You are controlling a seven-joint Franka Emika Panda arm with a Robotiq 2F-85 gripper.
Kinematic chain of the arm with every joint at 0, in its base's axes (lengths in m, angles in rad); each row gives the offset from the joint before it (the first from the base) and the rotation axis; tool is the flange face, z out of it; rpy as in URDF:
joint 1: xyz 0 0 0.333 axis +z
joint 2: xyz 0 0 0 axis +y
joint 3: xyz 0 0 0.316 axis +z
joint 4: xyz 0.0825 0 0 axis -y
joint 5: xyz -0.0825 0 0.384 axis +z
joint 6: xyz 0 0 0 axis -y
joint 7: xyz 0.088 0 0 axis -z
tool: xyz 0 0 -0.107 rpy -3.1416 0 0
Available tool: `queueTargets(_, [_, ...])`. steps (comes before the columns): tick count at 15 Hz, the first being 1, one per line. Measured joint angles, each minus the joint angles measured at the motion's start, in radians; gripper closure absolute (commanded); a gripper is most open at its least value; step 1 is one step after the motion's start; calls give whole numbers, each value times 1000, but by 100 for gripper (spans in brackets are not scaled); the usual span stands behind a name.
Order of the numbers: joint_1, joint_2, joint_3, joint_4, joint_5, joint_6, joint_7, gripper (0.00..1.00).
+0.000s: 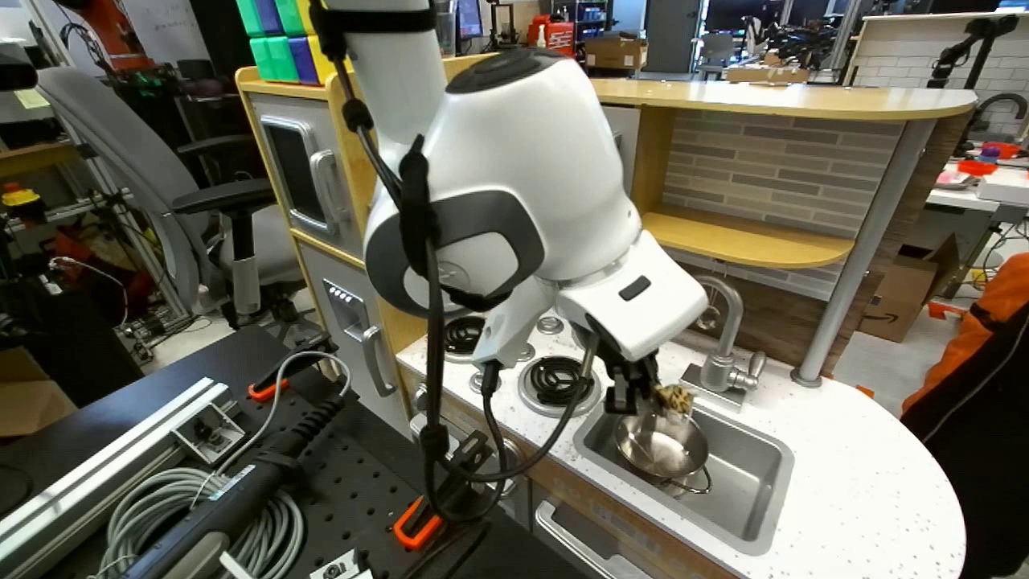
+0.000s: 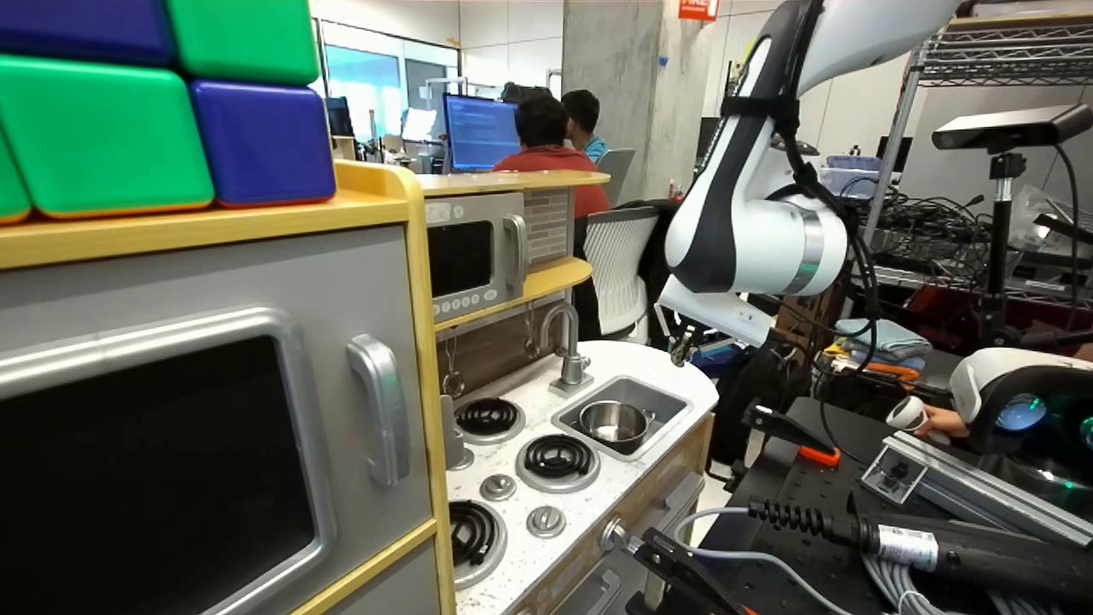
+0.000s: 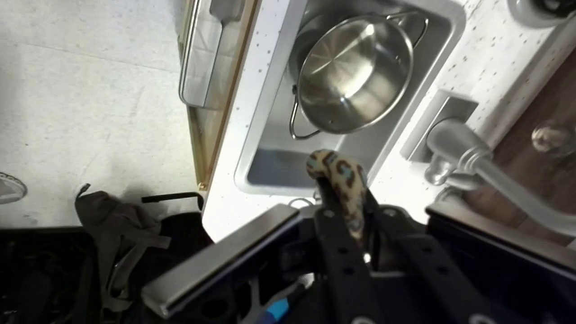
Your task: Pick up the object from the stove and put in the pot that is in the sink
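My gripper is shut on a small tan object with brown and bluish leopard-like spots. In the wrist view the object sticks out past the tips of my gripper. The round silver pot stands in the grey metal sink. In the wrist view the pot looks bare inside, and the held object appears raised over the sink's end, beside the pot. In an exterior view my gripper is above counter height; the object is hard to make out there. The stove's burners show nothing on them.
A curved silver faucet rises at the sink's back edge, close to my gripper. A yellow shelf and a grey post stand behind the counter. A black table with coiled cable and metal profiles lies in front of the kitchen.
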Motion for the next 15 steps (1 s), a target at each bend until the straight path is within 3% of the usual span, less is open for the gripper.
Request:
queueTargets(3, [3, 28, -55, 87, 25, -97, 21, 97])
queueTargets(8, [127, 163, -170, 299, 83, -223, 110, 97])
queueTargets(11, [179, 250, -199, 404, 83, -254, 168, 97])
queueTargets(12, [188, 270, -197, 431, 83, -254, 178, 63])
queueTargets(13, [196, 287, -192, 455, 83, -254, 187, 62])
queueTargets(15, [201, 303, -169, 490, 83, -254, 195, 49])
